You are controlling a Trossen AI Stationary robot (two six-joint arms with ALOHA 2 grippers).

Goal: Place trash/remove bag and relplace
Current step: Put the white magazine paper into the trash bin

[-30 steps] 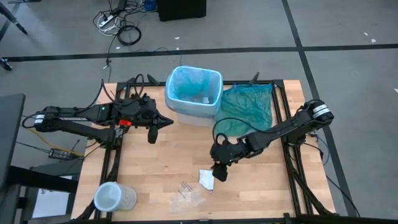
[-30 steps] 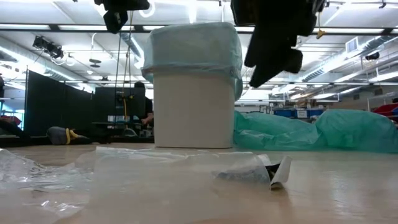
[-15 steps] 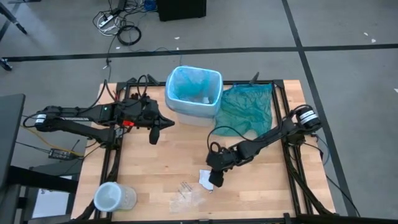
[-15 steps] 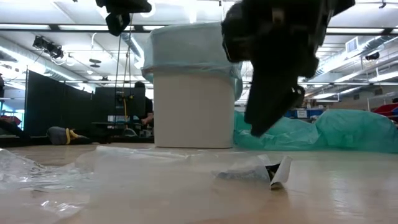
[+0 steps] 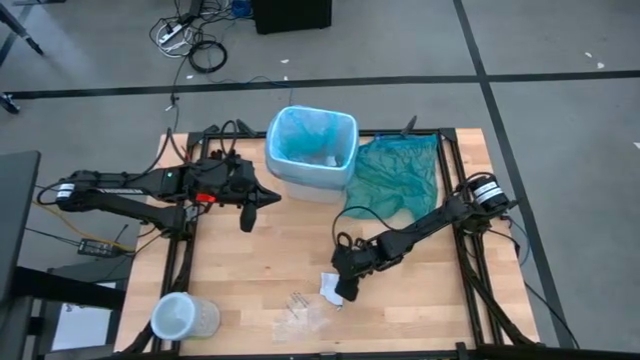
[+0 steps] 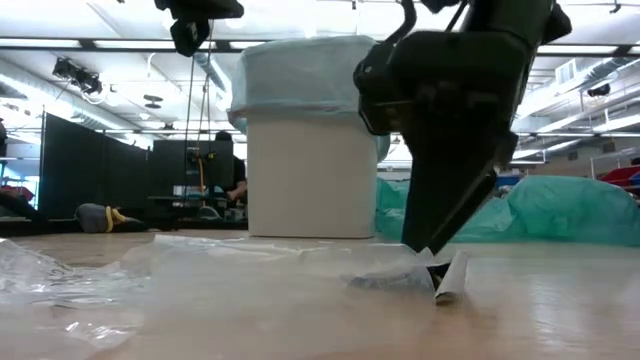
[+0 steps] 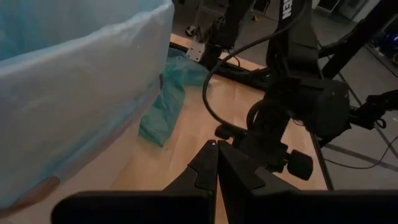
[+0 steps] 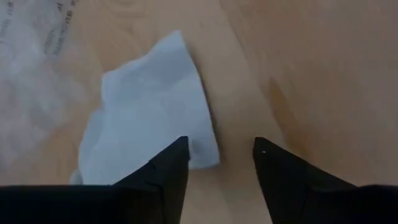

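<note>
A white paper scrap lies flat on the wooden table, with a dark wrapper bit beside it. My right gripper is open and low over the scrap's right edge, one finger over the paper and the other over bare wood. The white bin stands at the far edge, lined with the light blue bag, whose top is folded over the bin's rim. My left gripper is shut and hangs in the air left of the bin. My right gripper comes down on the white scrap's edge slanting from above. One fingertip stands right at that edge. Whether it touches the paper, I cannot tell.
A darker teal-green plastic bag lies crumpled right of the bin. Clear plastic bits sit near the front edge, and a clear round container lies at the near left corner. Bare wood shows between the arms.
My right gripper has moved almost straight down, from higher above the white scrap to just over it. In the low view its fingers have dropped almost to the tabletop. The scrap has stayed where it was.
</note>
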